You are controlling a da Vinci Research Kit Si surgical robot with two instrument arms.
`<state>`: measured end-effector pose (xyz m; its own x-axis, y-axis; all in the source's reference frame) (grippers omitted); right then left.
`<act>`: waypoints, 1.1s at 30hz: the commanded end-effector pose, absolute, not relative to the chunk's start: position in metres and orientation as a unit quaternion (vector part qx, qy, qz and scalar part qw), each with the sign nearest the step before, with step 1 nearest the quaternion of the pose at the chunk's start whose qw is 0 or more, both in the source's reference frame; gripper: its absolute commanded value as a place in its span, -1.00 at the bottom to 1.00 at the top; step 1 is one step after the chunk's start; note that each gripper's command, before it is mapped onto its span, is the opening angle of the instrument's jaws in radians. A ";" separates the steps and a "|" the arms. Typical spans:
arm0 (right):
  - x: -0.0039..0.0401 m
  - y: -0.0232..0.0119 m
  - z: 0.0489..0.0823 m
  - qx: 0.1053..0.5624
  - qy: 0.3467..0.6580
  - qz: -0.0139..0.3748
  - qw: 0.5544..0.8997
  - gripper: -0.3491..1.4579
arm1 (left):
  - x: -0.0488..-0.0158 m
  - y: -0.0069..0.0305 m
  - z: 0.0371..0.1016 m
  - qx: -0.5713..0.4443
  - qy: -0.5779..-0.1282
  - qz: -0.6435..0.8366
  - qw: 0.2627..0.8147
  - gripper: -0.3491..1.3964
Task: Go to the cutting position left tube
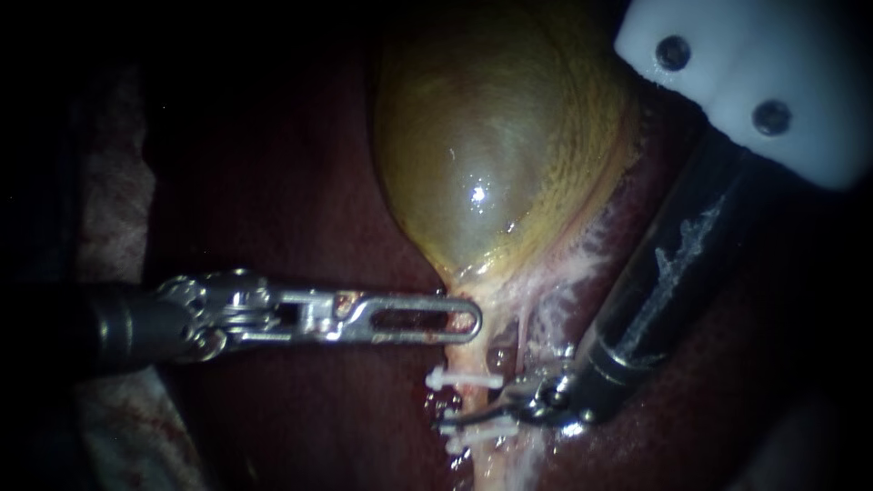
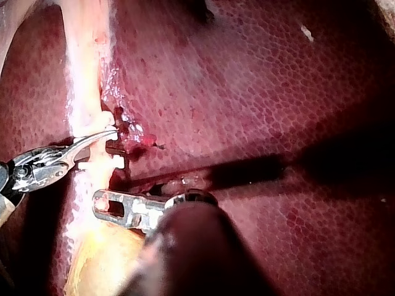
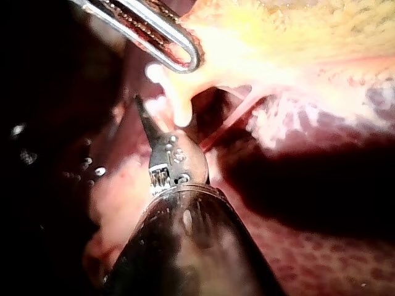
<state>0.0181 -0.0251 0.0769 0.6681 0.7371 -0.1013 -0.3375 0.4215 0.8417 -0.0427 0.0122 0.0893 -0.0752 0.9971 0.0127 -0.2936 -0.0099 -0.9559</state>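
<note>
The right instrument (image 1: 482, 416), coming in from the right with a curved cutting tip, is lying across the left tube (image 1: 467, 400) among the white clips (image 1: 459, 377). It is closed. The tube is running toward the near side from the neck of the gallbladder (image 1: 491, 155), just left of a thinner strand (image 1: 524, 332). Farther back, the left instrument (image 1: 464, 320) is reaching in from the left, its jaws closed on the gallbladder at the neck and apparently holding it taut. Dark liver (image 2: 259, 92) is lying beneath everything. The danger appears to be in the tight spacing. A tip sitting against a clip could be nicking or loosening it, and a point pushed too far could be scoring the liver or catching the neighbouring strand.
</note>
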 end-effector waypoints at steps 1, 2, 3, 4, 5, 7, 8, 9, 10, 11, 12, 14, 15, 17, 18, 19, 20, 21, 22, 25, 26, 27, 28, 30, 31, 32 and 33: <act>0.0182 -0.0251 0.0770 0.423 0.236 0.332 0.809 0.63 | -0.0427 0.0122 0.0893 -0.401 -0.439 0.587 0.550 -1.00; 0.0182 -0.0251 0.0770 0.423 0.236 0.333 0.809 0.63 | -0.0427 0.0122 0.0893 -0.401 -0.439 0.587 0.550 -1.00; 0.0182 -0.0251 0.0770 0.423 0.236 0.333 0.809 0.63 | -0.0427 0.0122 0.0893 -0.401 -0.439 0.587 0.550 -1.00; 0.0182 -0.0251 0.0770 0.423 0.236 0.333 0.809 0.63 | -0.0427 0.0122 0.0893 -0.401 -0.439 0.587 0.550 -1.00; 0.0182 -0.0251 0.0770 0.423 0.236 0.333 0.809 0.63 | -0.0427 0.0122 0.0893 -0.401 -0.439 0.587 0.550 -1.00; 0.0181 -0.0251 0.0770 0.423 0.236 0.332 0.809 0.63 | -0.0427 0.0122 0.0893 -0.401 -0.439 0.587 0.550 -1.00; 0.0181 -0.0250 0.0770 0.423 0.237 0.333 0.809 0.63 | -0.0427 0.0122 0.0893 -0.401 -0.439 0.587 0.550 -1.00; 0.0181 -0.0249 0.0770 0.423 0.237 0.333 0.809 0.63 | -0.0427 0.0122 0.0893 -0.401 -0.439 0.587 0.550 -1.00; 0.0181 -0.0249 0.0770 0.423 0.238 0.333 0.808 0.63 | -0.0427 0.0121 0.0893 -0.401 -0.439 0.587 0.550 -1.00; 0.0181 -0.0247 0.0769 0.423 0.239 0.334 0.808 0.63 | -0.0427 0.0121 0.0893 -0.401 -0.439 0.587 0.550 -1.00; 0.0181 -0.0247 0.0770 0.423 0.241 0.334 0.807 0.63 | -0.0427 0.0121 0.0893 -0.401 -0.439 0.587 0.550 -1.00; 0.0180 -0.0246 0.0770 0.423 0.242 0.334 0.807 0.62 | -0.0427 0.0121 0.0893 -0.401 -0.439 0.587 0.550 -1.00; 0.0179 -0.0246 0.0770 0.423 0.242 0.334 0.807 0.62 | -0.0427 0.0121 0.0893 -0.401 -0.439 0.587 0.550 -1.00; 0.0178 -0.0246 0.0770 0.423 0.242 0.334 0.807 0.62 | -0.0427 0.0121 0.0893 -0.401 -0.439 0.587 0.550 -1.00; 0.0178 -0.0246 0.0770 0.423 0.242 0.334 0.807 0.62 | -0.0427 0.0121 0.0893 -0.401 -0.439 0.587 0.550 -1.00; 0.0178 -0.0246 0.0770 0.423 0.242 0.333 0.807 0.62 | -0.0427 0.0121 0.0893 -0.401 -0.439 0.587 0.550 -1.00; 0.0178 -0.0246 0.0771 0.423 0.242 0.333 0.807 0.62 | -0.0427 0.0121 0.0893 -0.401 -0.439 0.587 0.550 -1.00; 0.0178 -0.0246 0.0771 0.423 0.242 0.334 0.807 0.62 | -0.0427 0.0121 0.0893 -0.401 -0.439 0.587 0.550 -1.00; 0.0178 -0.0246 0.0771 0.423 0.242 0.333 0.807 0.62 | -0.0427 0.0121 0.0893 -0.401 -0.439 0.587 0.550 -1.00; 0.0178 -0.0246 0.0771 0.423 0.242 0.333 0.807 0.62 | -0.0427 0.0121 0.0893 -0.401 -0.439 0.587 0.550 -1.00; 0.0178 -0.0246 0.0771 0.423 0.242 0.333 0.807 0.62 | -0.0427 0.0121 0.0893 -0.401 -0.439 0.587 0.550 -1.00; 0.0178 -0.0246 0.0771 0.423 0.242 0.333 0.807 0.62 | -0.0427 0.0121 0.0893 -0.401 -0.439 0.587 0.550 -1.00; 0.0177 -0.0246 0.0771 0.424 0.241 0.336 0.806 0.62 | -0.0427 0.0121 0.0893 -0.401 -0.439 0.587 0.550 -1.00; 0.0177 -0.0245 0.0771 0.424 0.241 0.336 0.806 0.62 | -0.0427 0.0121 0.0893 -0.401 -0.439 0.587 0.550 -1.00; 0.0177 -0.0245 0.0771 0.424 0.241 0.336 0.806 0.62 | -0.0427 0.0121 0.0893 -0.401 -0.439 0.587 0.550 -1.00; 0.0177 -0.0246 0.0772 0.424 0.241 0.336 0.806 0.62 | -0.0427 0.0121 0.0893 -0.401 -0.439 0.587 0.550 -1.00; 0.0177 -0.0246 0.0772 0.424 0.241 0.336 0.806 0.62 | -0.0427 0.0121 0.0893 -0.401 -0.439 0.587 0.550 -1.00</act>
<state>0.0177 -0.0245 0.0772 0.6586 0.7451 -0.1053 -0.3366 0.4168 0.8444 -0.0427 0.0121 0.0893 -0.0747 0.9971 0.0125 -0.2939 -0.0101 -0.9558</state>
